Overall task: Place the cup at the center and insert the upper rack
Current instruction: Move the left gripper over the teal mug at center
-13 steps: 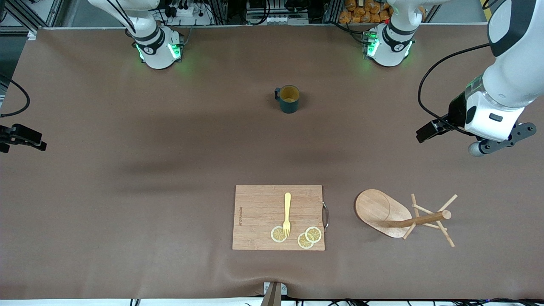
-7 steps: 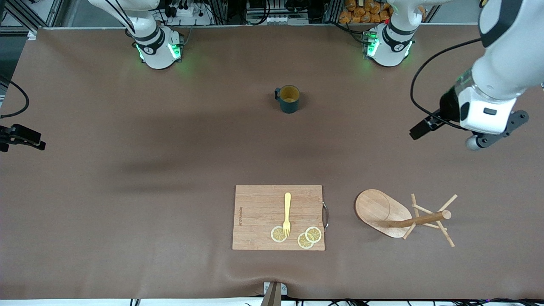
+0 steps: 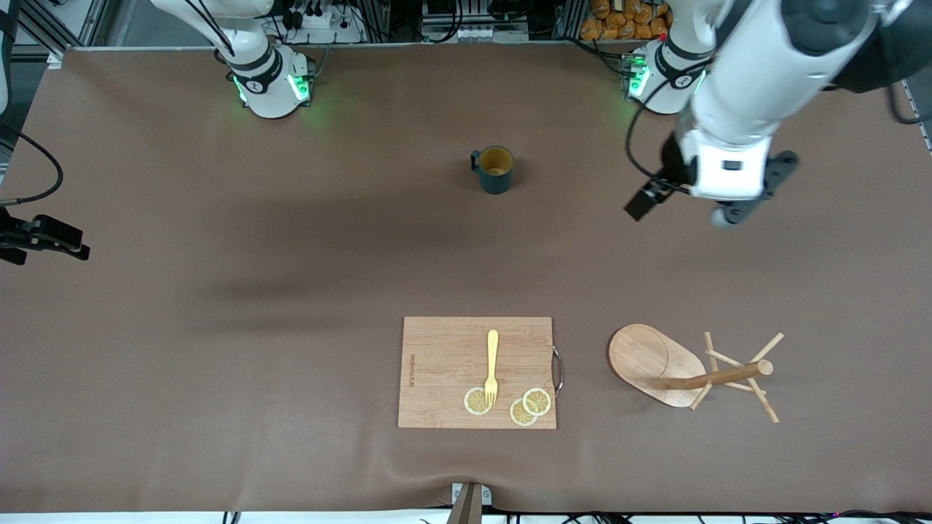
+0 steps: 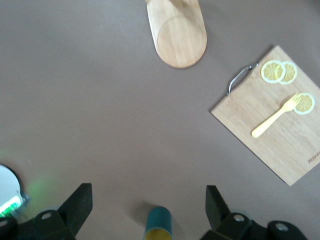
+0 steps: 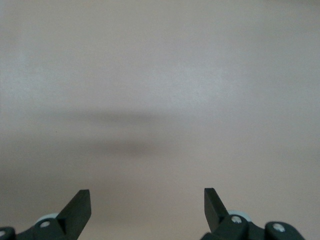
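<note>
The cup (image 3: 496,169) is standing upright on the brown table (image 3: 218,218), roughly midway between the two arm bases and well up the table from the front camera. Its handle is pointing toward the right arm's end. In the left wrist view the cup (image 4: 159,223) is showing between the two fingertips, lower down on the table and untouched.

The rack (image 3: 692,372) is standing upright near the front edge, toward the left arm's end, its oval base (image 3: 650,362) flat on the table and its post and pegs standing up. Only the base (image 4: 177,32) is showing in the left wrist view.

Beside the rack, nearer the table's middle, a board (image 3: 477,372) is lying flat, carrying a yellow fork (image 3: 492,365) and three lemon slices (image 3: 523,406); the fork's tines are resting on one slice.

The left gripper (image 4: 149,212) is hanging in the air over bare table between the cup and the left arm's end, its fingers (image 4: 79,205) spread wide and holding nothing.

The right gripper (image 5: 147,207) is waiting at the right arm's end, over bare table, with its fingers (image 5: 79,205) also standing wide apart and empty; in the front view only its dark tip (image 3: 44,236) is showing at the edge.
</note>
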